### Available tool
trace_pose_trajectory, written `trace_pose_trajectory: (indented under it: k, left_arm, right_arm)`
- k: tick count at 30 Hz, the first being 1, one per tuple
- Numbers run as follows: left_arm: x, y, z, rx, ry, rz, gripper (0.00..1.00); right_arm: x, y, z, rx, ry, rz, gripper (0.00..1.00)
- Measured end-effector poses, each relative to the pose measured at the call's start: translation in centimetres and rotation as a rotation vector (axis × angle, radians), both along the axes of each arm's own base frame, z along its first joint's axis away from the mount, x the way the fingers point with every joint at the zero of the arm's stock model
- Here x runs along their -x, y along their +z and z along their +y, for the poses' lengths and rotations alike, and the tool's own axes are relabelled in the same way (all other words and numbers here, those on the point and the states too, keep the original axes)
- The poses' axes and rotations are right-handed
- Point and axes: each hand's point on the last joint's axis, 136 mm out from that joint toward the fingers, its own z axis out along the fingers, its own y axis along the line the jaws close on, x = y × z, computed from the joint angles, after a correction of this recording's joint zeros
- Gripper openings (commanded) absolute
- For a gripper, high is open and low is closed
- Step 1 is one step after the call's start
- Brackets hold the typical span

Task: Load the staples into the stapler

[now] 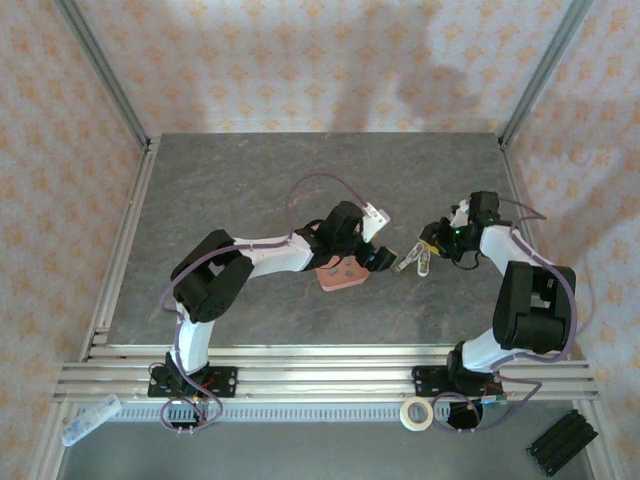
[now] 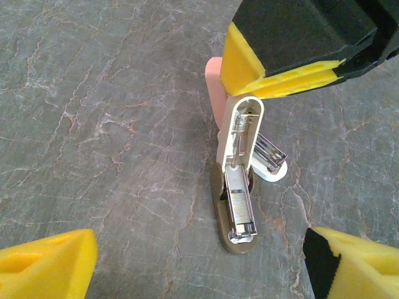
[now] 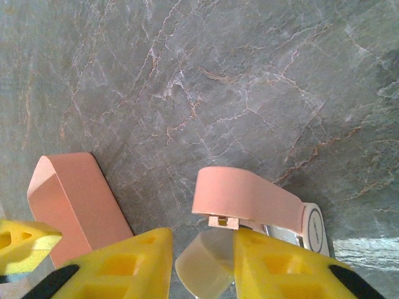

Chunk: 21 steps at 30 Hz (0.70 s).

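On the grey marbled tabletop (image 1: pixel 250 180), two small hinged staplers, one pink-and-white and one cream-and-brown, sit just right of centre, at about 3 o'clock from the salmon-pink shallow rectangular tray (image 1: pixel 340 276) and slightly apart from it. The left pincer (image 1: pixel 380 258) hovers at the staplers' 9 o'clock, over the tray's right edge, and holds nothing. In its wrist view its yellow foam fingers (image 2: pixel 53 265) stand wide apart at 7 and 5 o'clock, with the staplers between and beyond them. The cream-and-brown stapler is splayed open there. The other stapler's pink arm rises behind it towards 12 o'clock, its own white arm faces the camera with the inner mechanism exposed, and a shiny grey metal channel (image 2: pixel 240 208) runs down to 6 o'clock onto a dull rounded base resting on the tabletop. Whether staples lie in that channel cannot be told. The right pincer (image 1: pixel 428 252) reaches in from the staplers' 3 o'clock and is clamped on the cream-and-brown one. In its wrist view its yellow fingers (image 3: pixel 134 265) press close on either side of that stapler's cream rounded end (image 3: pixel 202 271), with the other's pink arm lying just above at 12 o'clock and the tray off at 9 o'clock.
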Motion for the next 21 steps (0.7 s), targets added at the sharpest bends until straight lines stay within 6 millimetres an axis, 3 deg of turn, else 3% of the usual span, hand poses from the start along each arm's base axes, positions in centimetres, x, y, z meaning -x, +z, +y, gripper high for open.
trace_pose_trajectory:
  k: [21]
  left_arm:
    - [0.0, 0.2, 0.0, 0.001, 0.002, -0.003, 0.86]
  right_arm:
    - [0.7, 0.1, 1.8, 0.004, 0.09, 0.002, 0.22]
